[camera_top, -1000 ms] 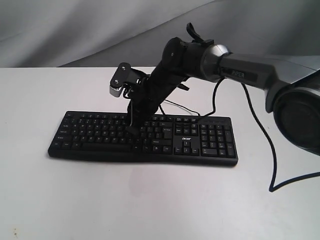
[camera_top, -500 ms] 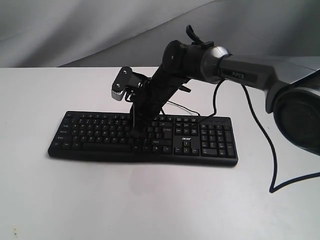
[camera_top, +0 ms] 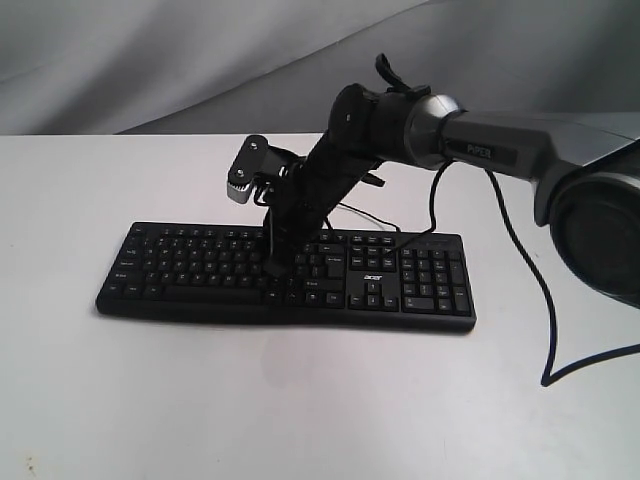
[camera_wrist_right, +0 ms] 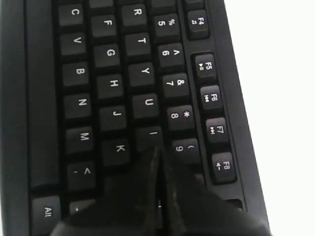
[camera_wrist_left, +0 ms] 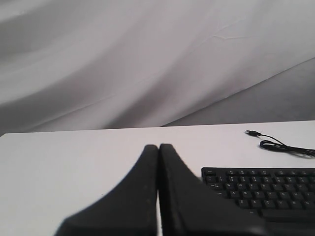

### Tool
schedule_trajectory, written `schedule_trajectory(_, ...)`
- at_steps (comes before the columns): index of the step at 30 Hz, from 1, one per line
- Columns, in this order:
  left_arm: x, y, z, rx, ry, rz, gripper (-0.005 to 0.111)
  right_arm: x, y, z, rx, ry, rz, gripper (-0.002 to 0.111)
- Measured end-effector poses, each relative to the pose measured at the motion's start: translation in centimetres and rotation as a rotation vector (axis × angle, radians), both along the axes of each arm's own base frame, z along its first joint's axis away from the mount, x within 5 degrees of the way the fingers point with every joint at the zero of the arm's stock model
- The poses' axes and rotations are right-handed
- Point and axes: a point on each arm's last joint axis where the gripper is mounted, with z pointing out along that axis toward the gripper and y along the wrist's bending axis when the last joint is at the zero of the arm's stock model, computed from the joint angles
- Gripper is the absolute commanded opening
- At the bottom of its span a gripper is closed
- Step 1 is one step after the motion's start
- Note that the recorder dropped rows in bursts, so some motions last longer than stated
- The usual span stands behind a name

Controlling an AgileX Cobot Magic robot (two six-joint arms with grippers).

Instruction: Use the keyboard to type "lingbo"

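Observation:
The black keyboard (camera_top: 180, 265) lies across the middle of the white table, with its acer logo (camera_top: 373, 275) right of centre. My right gripper (camera_top: 272, 268) reaches in from the right and points down onto the letter keys with its jaws shut. In the right wrist view the right gripper (camera_wrist_right: 158, 150) has its tip at the edge of the I key (camera_wrist_right: 153, 133), between K and 9; the keys under the fingers are hidden. My left gripper (camera_wrist_left: 158, 146) is shut on nothing, over bare table beside the keyboard's (camera_wrist_left: 261, 187) end. It does not show in the exterior view.
The keyboard's thin cable (camera_top: 360, 215) runs behind it, and its USB plug (camera_wrist_left: 253, 132) lies loose on the table. A thick black arm cable (camera_top: 545, 330) loops down at the right. Grey cloth (camera_top: 150, 60) hangs behind the table.
My right gripper has shifted a little to the right along the letter keys, its wrist moving with it. The keyboard has not moved.

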Motion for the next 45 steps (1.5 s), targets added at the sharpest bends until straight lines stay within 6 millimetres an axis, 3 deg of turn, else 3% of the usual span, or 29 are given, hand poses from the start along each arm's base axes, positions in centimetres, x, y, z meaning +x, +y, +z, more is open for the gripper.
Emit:
schedule_trajectory(27, 0.0, 0.0, 0.0, 0.0, 0.0, 0.0, 0.001, 0.0, 0.1, -1.1, 0.042, -0.047, -0.003, 0.0)
schedule_trajectory(45, 0.0, 0.0, 0.0, 0.0, 0.0, 0.0, 0.001, 0.0, 0.0, -0.7, 0.045, -0.051, -0.001, 0.0)
